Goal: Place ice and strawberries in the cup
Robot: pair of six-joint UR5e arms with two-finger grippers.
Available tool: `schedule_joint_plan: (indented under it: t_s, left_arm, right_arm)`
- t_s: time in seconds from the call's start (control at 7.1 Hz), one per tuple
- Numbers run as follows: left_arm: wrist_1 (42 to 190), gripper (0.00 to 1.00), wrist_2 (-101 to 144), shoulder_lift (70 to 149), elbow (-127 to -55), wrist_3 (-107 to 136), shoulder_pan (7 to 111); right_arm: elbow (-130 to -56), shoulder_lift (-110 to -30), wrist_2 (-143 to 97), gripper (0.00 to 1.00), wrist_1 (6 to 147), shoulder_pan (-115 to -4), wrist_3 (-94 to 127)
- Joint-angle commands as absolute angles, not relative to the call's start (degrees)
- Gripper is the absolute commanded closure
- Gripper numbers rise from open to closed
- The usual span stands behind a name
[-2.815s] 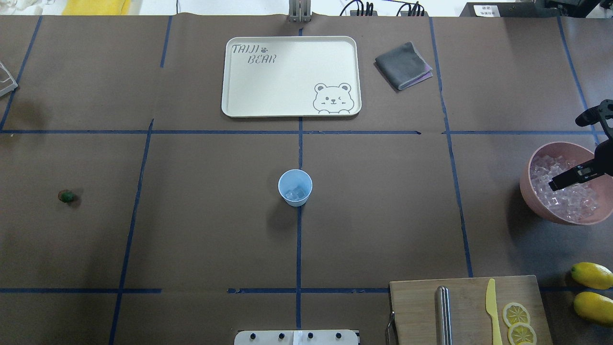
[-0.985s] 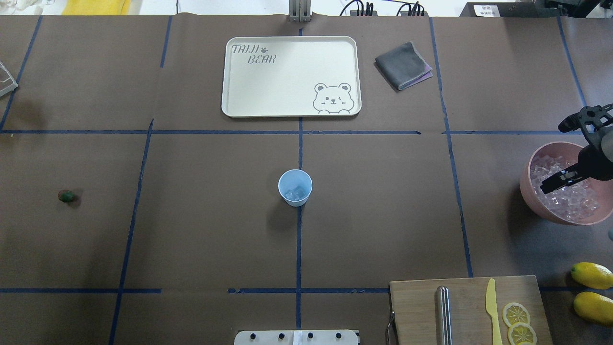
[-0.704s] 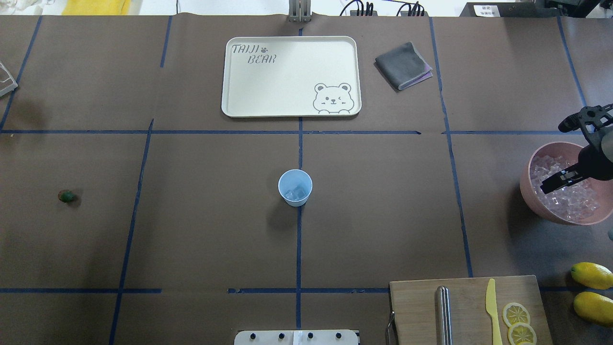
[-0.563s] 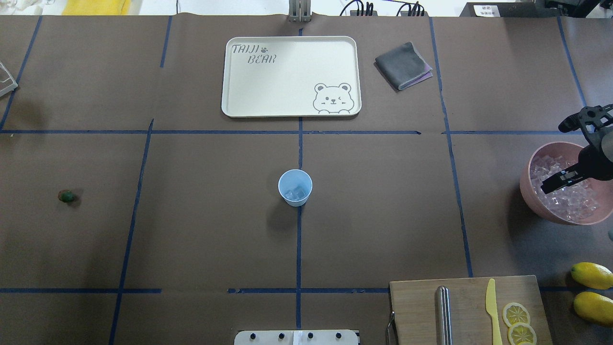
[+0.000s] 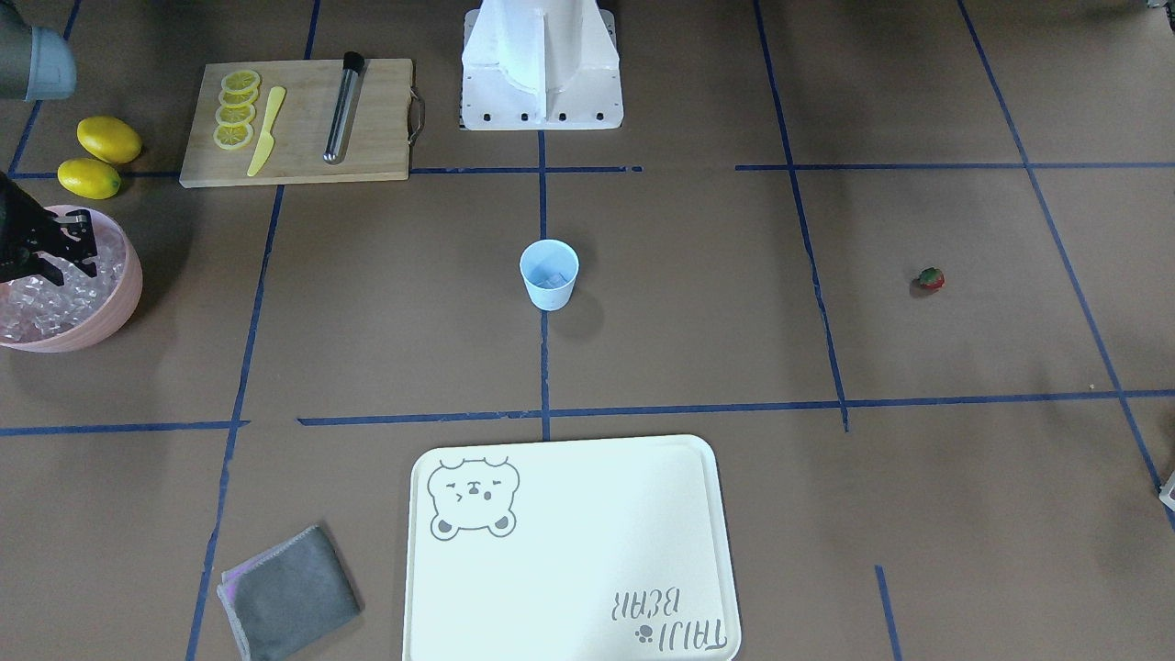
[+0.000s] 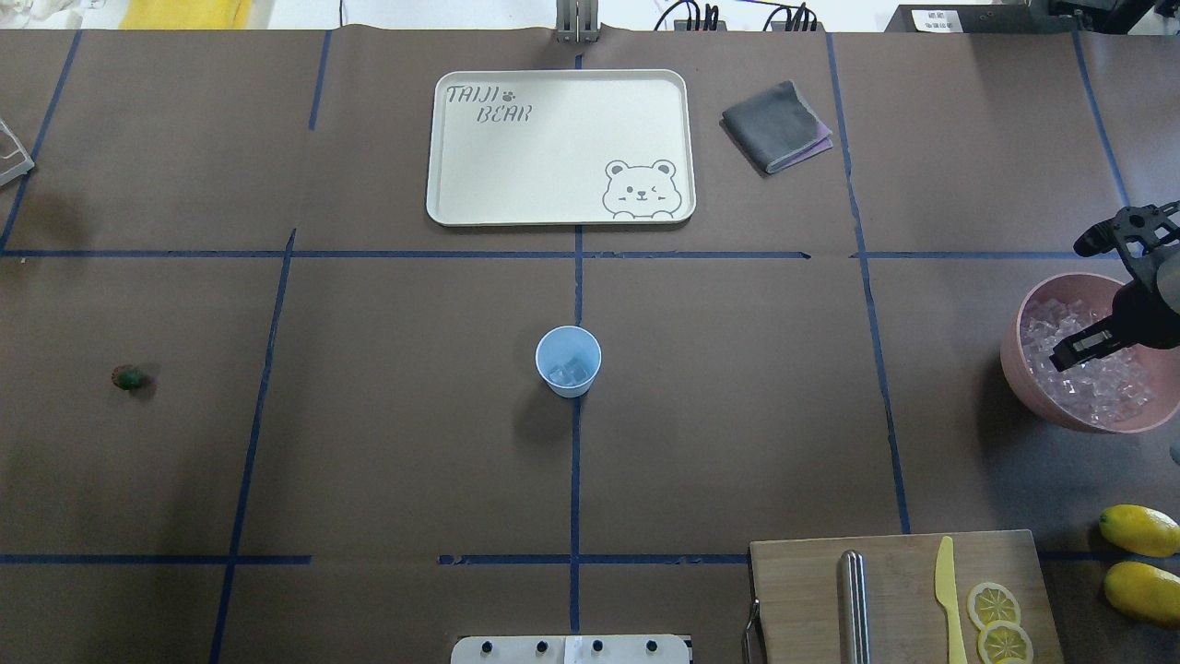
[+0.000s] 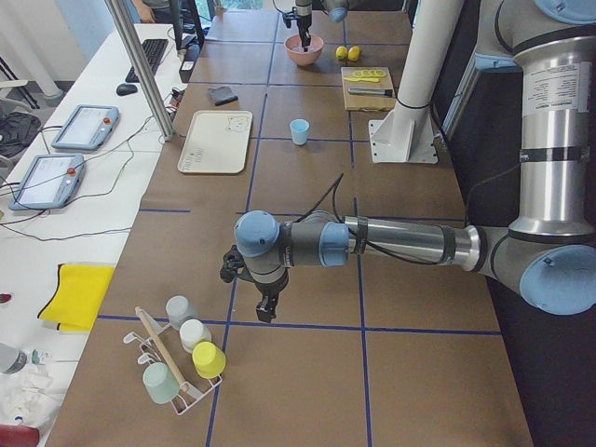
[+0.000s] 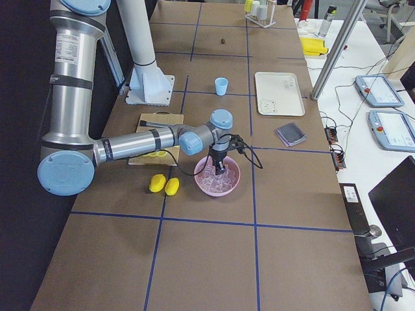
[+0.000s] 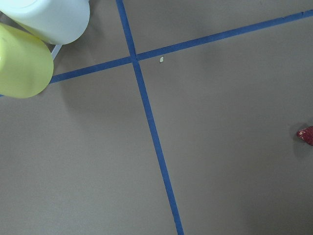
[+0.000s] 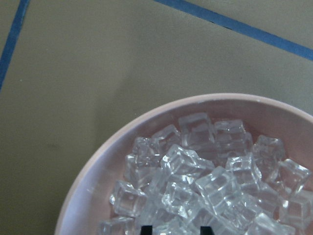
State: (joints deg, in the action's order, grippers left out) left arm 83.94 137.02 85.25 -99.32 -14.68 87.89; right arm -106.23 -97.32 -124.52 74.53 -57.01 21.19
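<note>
The pale-blue cup (image 6: pixel 568 361) stands upright at the table's middle with a few ice cubes in it; it also shows in the front view (image 5: pixel 549 273). More ice (image 6: pixel 1097 380) fills the pink bowl (image 6: pixel 1012 367) at the right edge. My right gripper (image 6: pixel 1069 350) hangs just over this ice. In the right wrist view its two black fingertips (image 10: pixel 145 229) stand apart, open, above the cubes (image 10: pixel 205 176). The strawberry (image 6: pixel 128 376) lies alone far left, also in the front view (image 5: pixel 931 278). My left gripper (image 7: pixel 265 312) shows only in the exterior left view, so I cannot tell its state.
A white bear tray (image 6: pixel 442 184) and a grey cloth (image 6: pixel 776 124) lie at the back. A cutting board (image 6: pixel 802 590) with a yellow knife (image 6: pixel 948 590), lemon slices and a metal rod sits front right, two lemons (image 6: pixel 1141 529) beside it. A cup rack (image 7: pixel 177 358) stands near the left gripper.
My right gripper has shifted a little leftward over the ice bowl and stayed there. The cup and the strawberry have not moved.
</note>
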Motion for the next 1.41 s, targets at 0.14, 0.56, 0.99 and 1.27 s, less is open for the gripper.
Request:
schedule_joint_plan:
  t_s: [0.14, 0.56, 0.99, 1.27]
  left_arm:
    - [83.94, 0.00, 137.02, 85.17, -99.32, -14.68, 87.89]
    - [83.94, 0.00, 137.02, 85.25, -99.32, -14.68, 87.89]
    - [83.94, 0.00, 137.02, 85.25, -99.32, -14.68, 87.89]
    - [83.94, 0.00, 137.02, 85.25, -99.32, -14.68, 87.89]
  right_arm:
    - [-106.17, -97.47, -124.45, 0.58, 74.53, -56.78, 21.18]
    - [-106.26, -97.47, -124.54, 0.98, 74.53, -56.87, 20.92]
    - [-109.31, -97.73, -125.42, 0.99, 75.32, -57.30, 20.83]
    - [-114.40, -97.30, -126.29, 0.99, 79.76, -61.67, 21.18]
